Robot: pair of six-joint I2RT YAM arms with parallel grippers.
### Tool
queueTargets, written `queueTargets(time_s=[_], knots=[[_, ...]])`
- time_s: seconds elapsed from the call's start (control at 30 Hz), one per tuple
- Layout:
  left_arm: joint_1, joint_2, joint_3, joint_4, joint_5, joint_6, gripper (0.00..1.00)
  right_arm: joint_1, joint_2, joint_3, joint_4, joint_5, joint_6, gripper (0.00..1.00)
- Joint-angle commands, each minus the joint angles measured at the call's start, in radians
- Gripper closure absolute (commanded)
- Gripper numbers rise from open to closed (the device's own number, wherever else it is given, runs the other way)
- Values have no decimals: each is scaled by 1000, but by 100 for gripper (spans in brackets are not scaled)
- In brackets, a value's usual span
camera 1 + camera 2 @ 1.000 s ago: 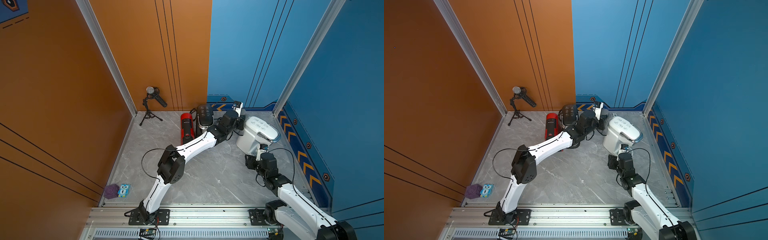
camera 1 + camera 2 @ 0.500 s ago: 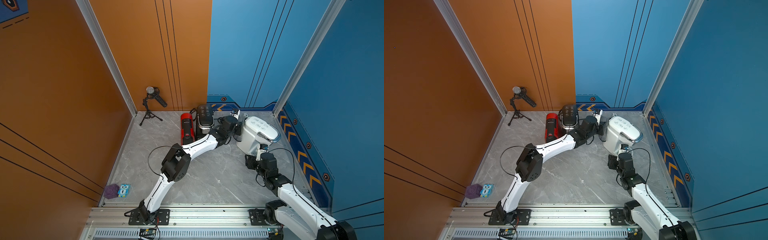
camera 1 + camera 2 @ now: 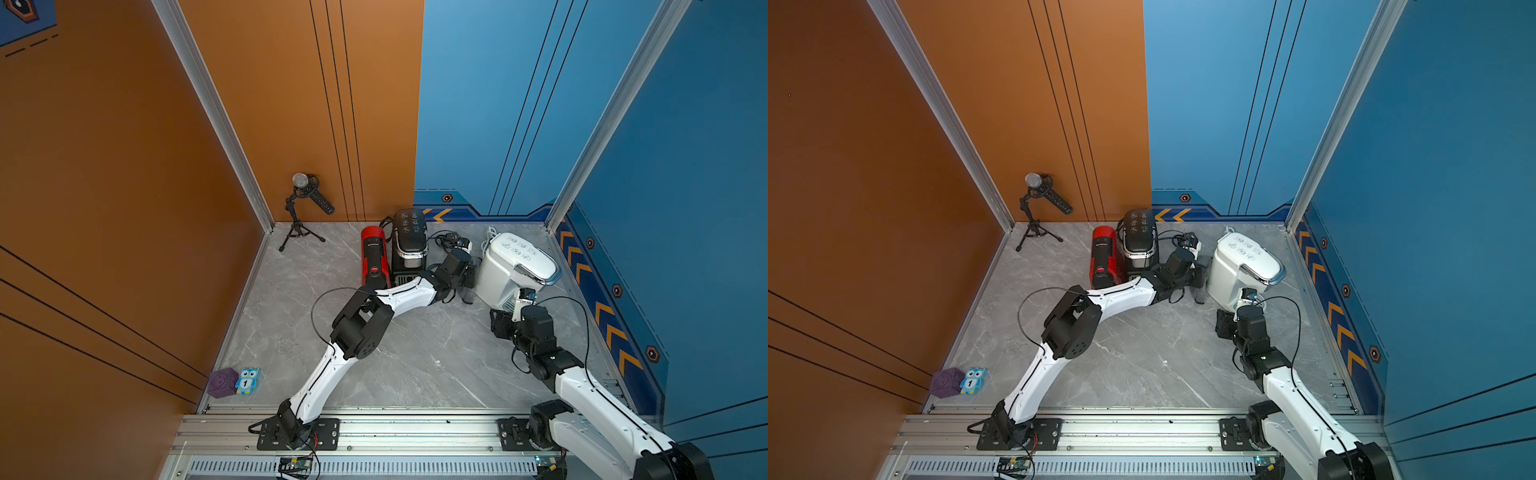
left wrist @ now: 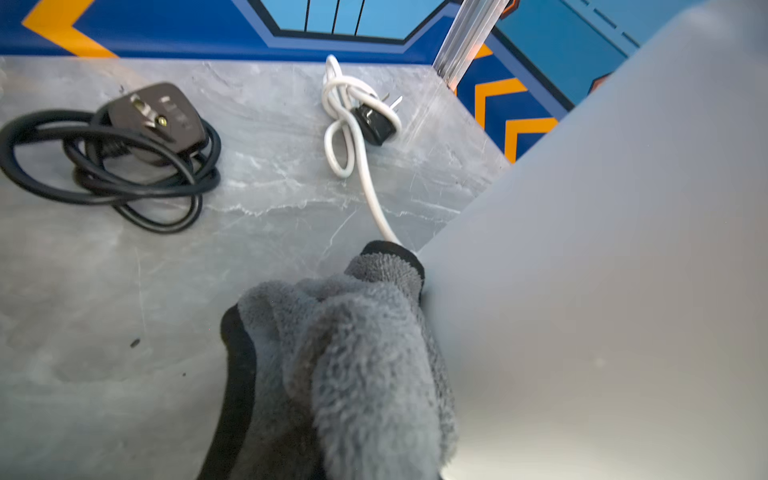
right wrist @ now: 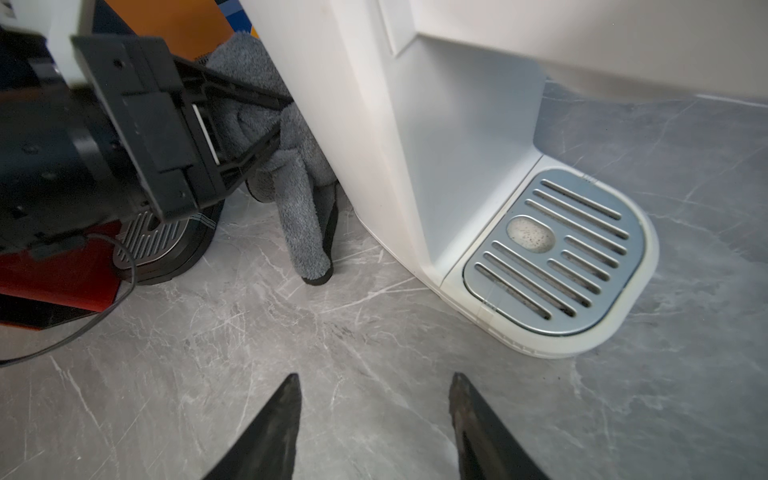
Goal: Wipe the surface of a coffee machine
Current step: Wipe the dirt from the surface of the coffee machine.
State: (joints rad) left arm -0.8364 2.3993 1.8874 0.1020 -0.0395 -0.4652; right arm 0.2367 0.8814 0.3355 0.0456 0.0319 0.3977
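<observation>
Cloth touches white coffee machine, black cord and white cord beyond.

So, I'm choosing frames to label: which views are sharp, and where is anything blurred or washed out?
Left wrist: the white coffee machine is a soft blur close to the lens, the grey cloth slightly soft, the black cord crisp. Right wrist: the drip tray is sharp, the right gripper soft at the frame edge. In both top views: even light, no glare.
</observation>
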Motion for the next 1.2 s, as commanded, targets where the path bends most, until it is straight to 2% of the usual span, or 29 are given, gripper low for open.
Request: queueTargets(time_s=[0.0, 0.5, 0.63, 0.8, 1.0, 1.17], knots=[[-3, -71, -21, -7, 62, 13, 100, 8, 8, 26, 4, 28, -6, 42], [-13, -316, 0, -5, 14, 158, 100, 10, -14, 25, -13, 41, -8, 42], [-15, -372, -51, -6, 34, 185, 100, 9, -17, 26, -15, 41, -12, 42], [-6, -456, -180, -5, 99, 224, 100, -4, -11, 41, -9, 6, -25, 41], [12, -563, -318, -5, 207, 247, 100, -28, -41, 138, -19, -165, 1, 36], [40, -611, -381, -1, 285, 232, 100, -38, -34, 276, -38, -355, 6, 21]])
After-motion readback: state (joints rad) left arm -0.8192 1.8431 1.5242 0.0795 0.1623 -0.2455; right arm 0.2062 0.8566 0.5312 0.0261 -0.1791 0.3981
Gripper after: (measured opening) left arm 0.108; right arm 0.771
